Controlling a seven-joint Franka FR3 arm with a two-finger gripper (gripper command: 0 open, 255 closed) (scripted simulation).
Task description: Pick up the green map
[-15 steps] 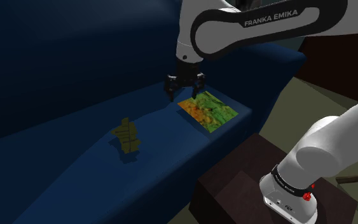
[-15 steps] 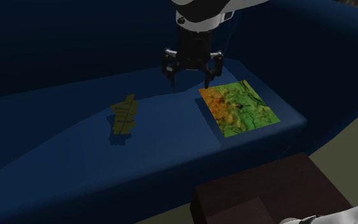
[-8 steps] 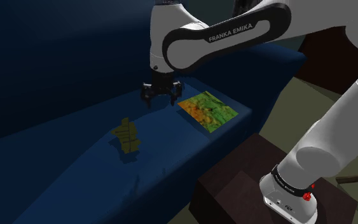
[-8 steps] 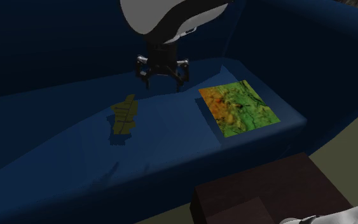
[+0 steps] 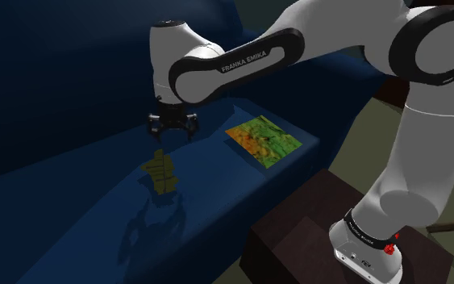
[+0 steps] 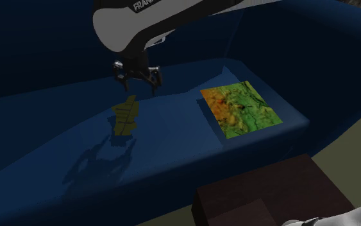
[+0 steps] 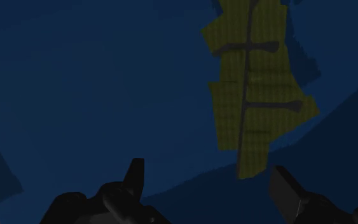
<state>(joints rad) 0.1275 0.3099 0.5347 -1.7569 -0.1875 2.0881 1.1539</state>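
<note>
Black fingers (image 7: 135, 173) spread and empty, your end effector (image 5: 172, 132) hovers above the olive-green folded map (image 5: 160, 171) on the blue sofa seat (image 5: 72, 218), so you look mid-approach: next, centre over the map, descend and close on its raised fold.

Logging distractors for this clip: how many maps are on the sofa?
2. A folded olive map lies near the claw; a flat green-and-orange map lies apart, near the seat's end at the shoulder view's right. No other shows.
</note>
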